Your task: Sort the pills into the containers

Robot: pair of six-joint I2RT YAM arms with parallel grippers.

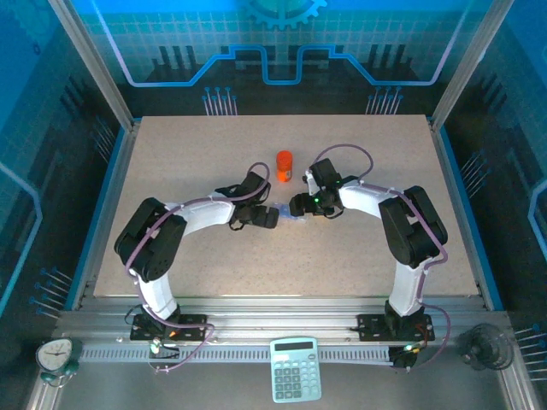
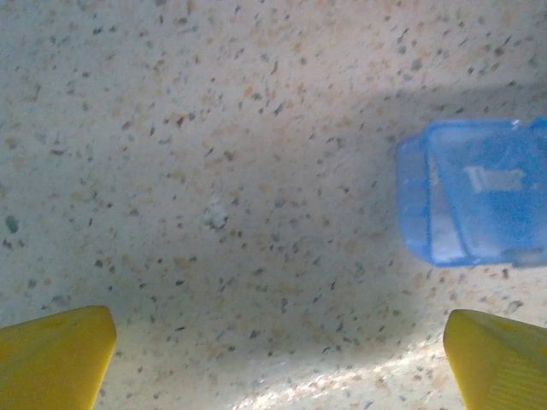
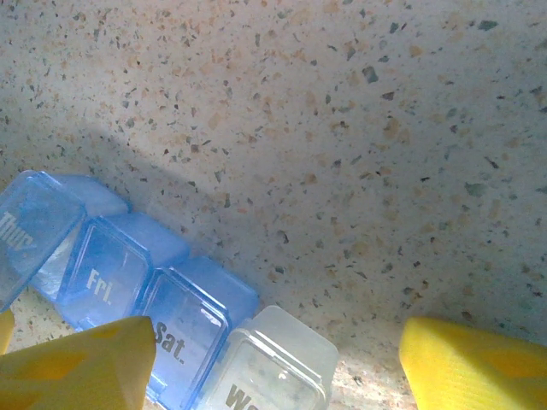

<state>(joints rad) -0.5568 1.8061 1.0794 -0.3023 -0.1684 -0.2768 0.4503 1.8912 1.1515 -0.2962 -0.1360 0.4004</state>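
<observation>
**Two pincers crowd one small pill box**

We start up close. The right pincer [image 3: 273, 363] hangs released over the desk [image 1: 171, 154], jaws apart and nothing clamped. One yellow finger [image 3: 77, 363] overlaps the blue pill box [image 3: 111, 273] at its Sat. lid, and a clear compartment [image 3: 282, 376] lies between the jaws. The left pincer [image 2: 278, 367] is spread wide and empty, with the box's Thur. end just ahead on its right. From above, the box sits mid-desk between the two pincers.

Our worry is that the box looks light, so a finger catching a lid or wall could shove or tip it. Arms this close could also bump. A pale speck [image 2: 215, 213] may be a pill, but it is too small to tell.

The desk is speckled beige. An orange bottle [image 1: 284, 166] stands just beyond the pincers, and blue-lit panels [image 1: 273, 43] close off the back.
</observation>
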